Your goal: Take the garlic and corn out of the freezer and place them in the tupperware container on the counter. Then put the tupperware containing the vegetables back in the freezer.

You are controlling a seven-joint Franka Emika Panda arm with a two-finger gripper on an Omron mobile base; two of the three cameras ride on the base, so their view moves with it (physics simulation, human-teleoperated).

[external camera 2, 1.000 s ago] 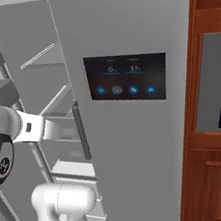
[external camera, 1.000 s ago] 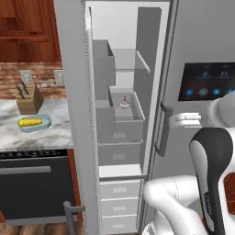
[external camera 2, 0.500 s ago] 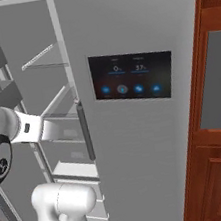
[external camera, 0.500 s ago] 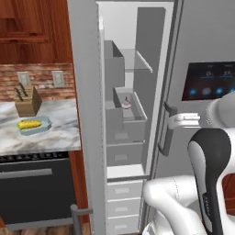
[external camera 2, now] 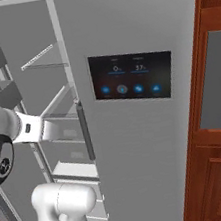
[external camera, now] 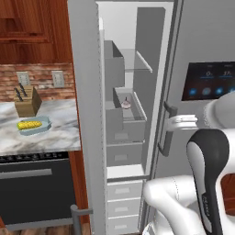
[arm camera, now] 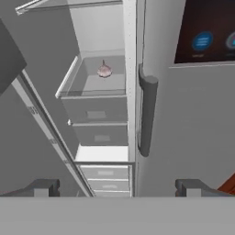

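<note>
Yellow corn (external camera: 30, 124) already lies in the tupperware container (external camera: 36, 129) on the counter (external camera: 57, 133), while the garlic (external camera: 126, 104) sits in an open freezer (external camera: 123, 137) drawer. Both base views now hold almost still, so the base is parked at the freezer for the garlic. The gripper (arm camera: 117, 188) stands wide open and empty, well short of the bulb.

freezer (external camera: 124, 114) top cropped, dishwasher (external camera: 34, 193) cut off left

Even, bright rendered light, soft shadows, no glare, slightly coarse detail.
</note>
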